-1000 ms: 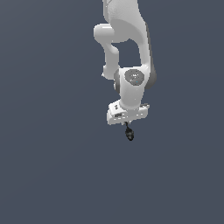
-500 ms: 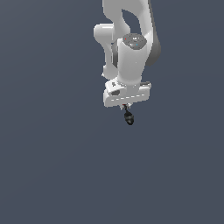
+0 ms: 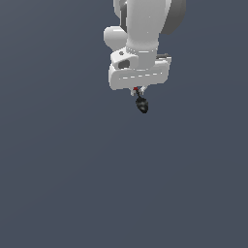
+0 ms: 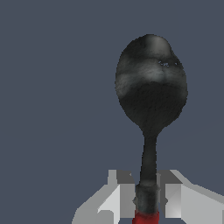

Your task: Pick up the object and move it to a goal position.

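Fingers of our tool (image 4: 146,197) pinch the object (image 4: 151,96) by its thin neck, close to the red end, so it hangs tight and does not slip. Its black round tip points away from us. We hold it up under the white arm (image 3: 143,29).

plain dark grey-blue surface (image 3: 63,184), flat, uniform, unmarked

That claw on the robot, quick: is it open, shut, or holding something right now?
Gripper: shut on the spoon-like tool, jaws clamped on its neck near the red handle, black bowl hanging below.
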Robot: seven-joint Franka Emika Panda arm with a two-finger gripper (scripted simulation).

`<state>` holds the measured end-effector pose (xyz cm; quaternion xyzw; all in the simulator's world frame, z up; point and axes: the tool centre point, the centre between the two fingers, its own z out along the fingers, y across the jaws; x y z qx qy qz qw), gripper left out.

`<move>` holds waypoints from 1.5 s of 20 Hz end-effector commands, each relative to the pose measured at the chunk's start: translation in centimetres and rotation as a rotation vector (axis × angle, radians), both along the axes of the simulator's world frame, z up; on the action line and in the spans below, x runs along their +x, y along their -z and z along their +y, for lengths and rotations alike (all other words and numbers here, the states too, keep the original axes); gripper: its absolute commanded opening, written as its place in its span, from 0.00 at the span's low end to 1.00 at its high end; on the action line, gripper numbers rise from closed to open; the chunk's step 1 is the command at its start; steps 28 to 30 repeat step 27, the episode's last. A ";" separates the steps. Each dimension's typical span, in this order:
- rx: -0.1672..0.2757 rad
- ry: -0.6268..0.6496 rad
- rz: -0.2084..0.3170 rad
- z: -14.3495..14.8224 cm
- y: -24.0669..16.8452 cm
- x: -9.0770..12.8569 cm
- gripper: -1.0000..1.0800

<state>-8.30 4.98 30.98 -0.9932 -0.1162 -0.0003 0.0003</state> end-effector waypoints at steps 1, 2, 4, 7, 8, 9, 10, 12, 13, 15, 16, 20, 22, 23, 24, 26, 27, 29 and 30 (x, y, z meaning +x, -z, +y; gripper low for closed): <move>0.000 0.000 0.001 -0.3 -2.8 -0.8 0.00; 0.000 0.000 0.001 -0.5 -3.8 -1.0 0.00; 0.000 0.000 0.001 -0.7 -6.0 -1.5 0.00; 0.000 0.000 0.001 -1.1 -9.0 -2.2 0.00; 0.000 0.000 0.001 -1.2 -10.0 -2.5 0.00; 0.000 0.000 0.001 -1.3 -10.9 -2.7 0.00; 0.000 0.001 0.001 -1.4 -11.7 -2.8 0.00; 0.000 0.001 0.001 -1.6 -13.2 -3.2 0.00; 0.000 0.001 0.001 -1.7 -13.9 -3.3 0.00; 0.000 0.001 0.001 -1.8 -15.1 -3.5 0.00; 0.000 0.001 0.001 -1.9 -15.7 -3.6 0.00; 0.000 0.001 0.001 -2.1 -17.3 -3.9 0.00; 0.000 0.001 0.001 -2.2 -17.7 -3.9 0.00; 0.000 0.001 0.001 -2.2 -17.9 -3.9 0.00; 0.000 0.001 0.001 -2.2 -18.0 -3.9 0.00; 0.000 0.001 0.001 -2.2 -18.1 -3.9 0.00; 0.000 0.001 0.001 -2.2 -18.1 -3.9 0.00; 0.000 0.001 0.001 -2.2 -18.1 -3.9 0.00; 0.000 0.001 0.001 -2.2 -18.1 -3.9 0.00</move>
